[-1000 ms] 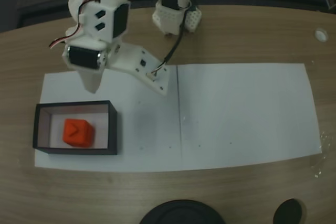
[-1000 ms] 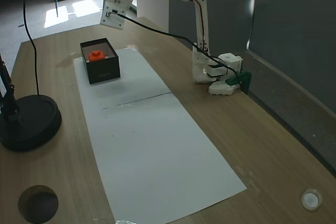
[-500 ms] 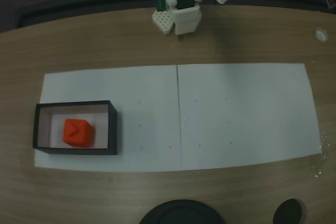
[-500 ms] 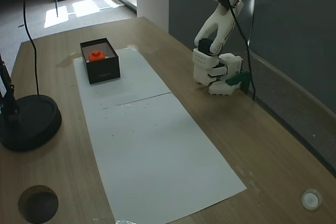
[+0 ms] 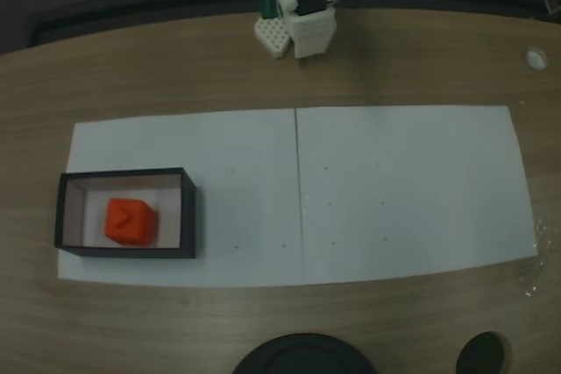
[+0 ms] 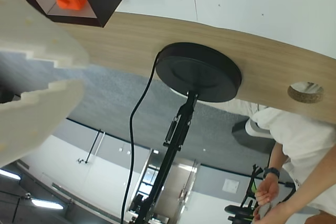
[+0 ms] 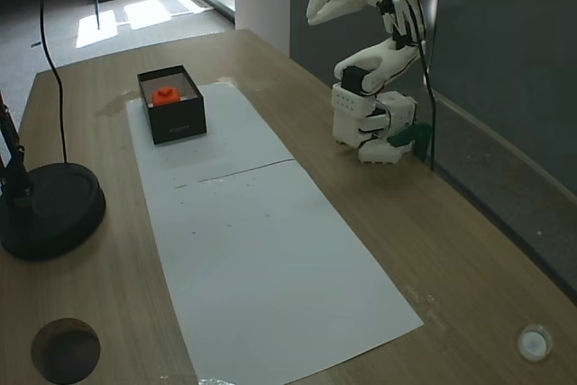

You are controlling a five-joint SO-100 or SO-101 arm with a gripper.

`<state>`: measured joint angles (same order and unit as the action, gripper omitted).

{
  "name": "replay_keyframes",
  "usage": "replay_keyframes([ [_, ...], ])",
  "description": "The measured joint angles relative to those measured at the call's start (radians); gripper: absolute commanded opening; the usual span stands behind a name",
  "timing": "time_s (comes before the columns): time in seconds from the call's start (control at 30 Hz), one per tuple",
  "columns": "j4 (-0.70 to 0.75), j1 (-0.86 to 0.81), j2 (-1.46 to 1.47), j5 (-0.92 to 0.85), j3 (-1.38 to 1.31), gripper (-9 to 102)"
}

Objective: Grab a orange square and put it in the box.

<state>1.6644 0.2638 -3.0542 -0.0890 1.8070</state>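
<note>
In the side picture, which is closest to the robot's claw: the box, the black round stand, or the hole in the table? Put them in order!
From the gripper, folded above its base:
1. The box, on the paper's far end.
2. The black round stand, left edge.
3. The hole, near left corner.

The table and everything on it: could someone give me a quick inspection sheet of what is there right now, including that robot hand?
Surface: wooden table with a long white paper sheet on it.
Job's things: orange square sits inside the box, at the paper's left end in a fixed view.
Clutter: black round lamp base; a hole in the table; a small white disc.
Hand: the hand is folded back above the arm's base, holding nothing; jaws close together.
Cables: black cable runs from the lamp base.
Surroundings: a person beyond the table in the wrist view.
</note>
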Motion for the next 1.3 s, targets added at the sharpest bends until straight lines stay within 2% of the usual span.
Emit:
replay_keyframes([
  [0.2, -0.003, 0.005, -0.219, 0.000, 0.132, 0],
  [0.47, -0.095, 0.006, -0.383, 0.000, 0.270, 0],
  [0.63, -0.170, -0.012, -0.399, 0.000, 0.399, 0],
  [0.93, -0.380, -0.275, -0.399, 0.000, 0.623, 0],
  [1.13, -0.413, -0.282, -0.399, 0.011, 0.833, 0],
  [1.3, -0.420, -0.282, -0.399, 0.112, 0.977, 0],
])
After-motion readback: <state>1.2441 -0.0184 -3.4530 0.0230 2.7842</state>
